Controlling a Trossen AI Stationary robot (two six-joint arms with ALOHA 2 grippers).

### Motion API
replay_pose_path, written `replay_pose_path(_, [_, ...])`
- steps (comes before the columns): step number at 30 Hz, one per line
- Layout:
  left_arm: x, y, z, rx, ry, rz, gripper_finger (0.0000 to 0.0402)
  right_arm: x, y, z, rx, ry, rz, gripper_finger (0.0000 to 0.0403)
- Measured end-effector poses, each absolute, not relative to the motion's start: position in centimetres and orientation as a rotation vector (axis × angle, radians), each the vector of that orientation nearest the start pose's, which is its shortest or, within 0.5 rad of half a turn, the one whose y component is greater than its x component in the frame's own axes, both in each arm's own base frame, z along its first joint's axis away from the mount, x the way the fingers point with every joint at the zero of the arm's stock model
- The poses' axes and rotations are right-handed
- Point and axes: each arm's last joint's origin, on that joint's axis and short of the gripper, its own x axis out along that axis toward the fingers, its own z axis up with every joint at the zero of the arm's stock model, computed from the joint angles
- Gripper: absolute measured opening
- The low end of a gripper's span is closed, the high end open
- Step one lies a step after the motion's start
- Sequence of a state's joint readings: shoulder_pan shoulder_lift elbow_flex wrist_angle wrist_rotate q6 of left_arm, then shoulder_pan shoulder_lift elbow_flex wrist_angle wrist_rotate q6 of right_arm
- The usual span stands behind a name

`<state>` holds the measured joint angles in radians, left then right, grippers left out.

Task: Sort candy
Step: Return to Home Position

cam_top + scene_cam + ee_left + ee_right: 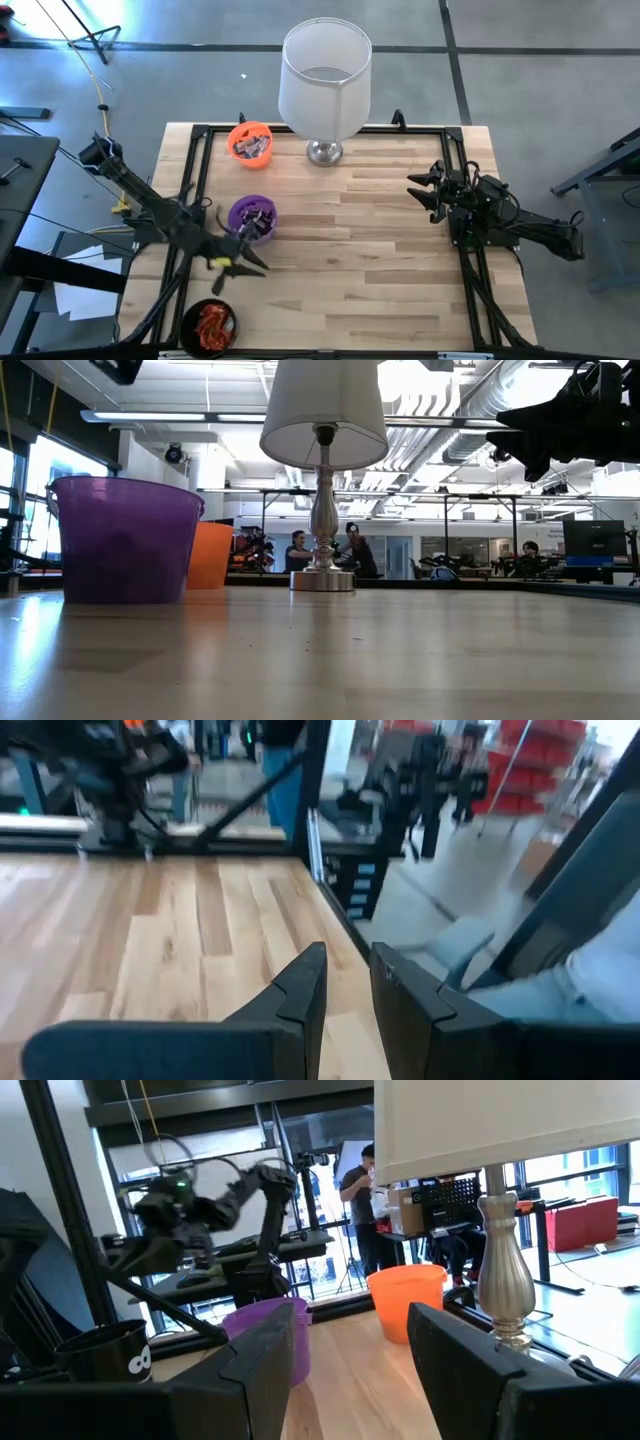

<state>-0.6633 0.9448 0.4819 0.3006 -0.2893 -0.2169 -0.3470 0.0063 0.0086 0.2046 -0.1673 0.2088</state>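
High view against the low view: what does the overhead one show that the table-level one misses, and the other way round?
Only the high view: the black cup, the candy inside each cup, the left gripper open near the purple cup. Only the low view: people in the room behind. Both: the purple cup, the orange cup, the lamp and the right gripper.

Left gripper (pixel 238 262) hovers barely parted; right gripper (pixel 424 193), raised opposite, is half open
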Motion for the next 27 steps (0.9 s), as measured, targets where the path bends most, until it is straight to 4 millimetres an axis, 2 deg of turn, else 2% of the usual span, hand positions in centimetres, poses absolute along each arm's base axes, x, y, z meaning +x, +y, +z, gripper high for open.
replay_pose_path(4, [14.4, -10.0, 24.2, -0.156, 0.109, -0.353, 0.0067, 9.1, -2.8, 18.5, 0.155, -0.218, -0.157, 0.0190])
replay_pose_path(9, [12.4, -8.2, 23.2, -0.071, 0.038, -0.346, 0.0067, 9.1, -2.8, 18.5, 0.155, -0.217, -0.157, 0.0190])
replay_pose_path(17, [10.5, -6.2, 21.3, -0.042, 0.004, -0.317, 0.0067, 9.1, -2.8, 18.5, 0.155, -0.216, -0.158, 0.0190])
replay_pose_path(27, [8.8, -5.1, 17.7, -0.070, -0.064, -0.379, 0.0067, 9.1, -2.8, 18.5, 0.156, -0.216, -0.158, 0.0190])
